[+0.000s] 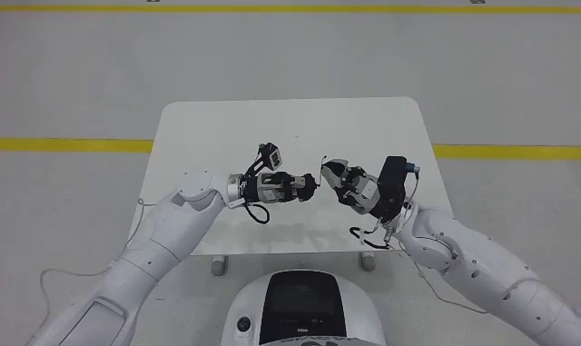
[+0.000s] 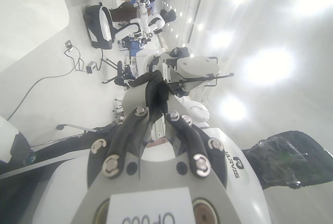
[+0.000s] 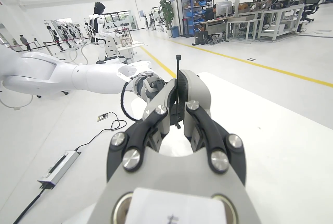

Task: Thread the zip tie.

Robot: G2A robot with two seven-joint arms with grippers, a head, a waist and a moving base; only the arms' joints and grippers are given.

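While the right claw (image 3: 179,89) pinches the zip tie (image 3: 178,64) above the white table (image 1: 381,128), we see the left claw (image 2: 155,82) closed just beside it, tips facing each other.

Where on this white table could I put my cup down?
The far half of the table, beyond both claws, is bare edge to edge. The near middle is crowded: the left claw and the right claw, gripping the zip tie, almost meet there.

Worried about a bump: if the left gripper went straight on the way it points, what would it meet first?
The left gripper would likely meet the right gripper first, facing it close ahead with the zip tie pinched; depth unclear.
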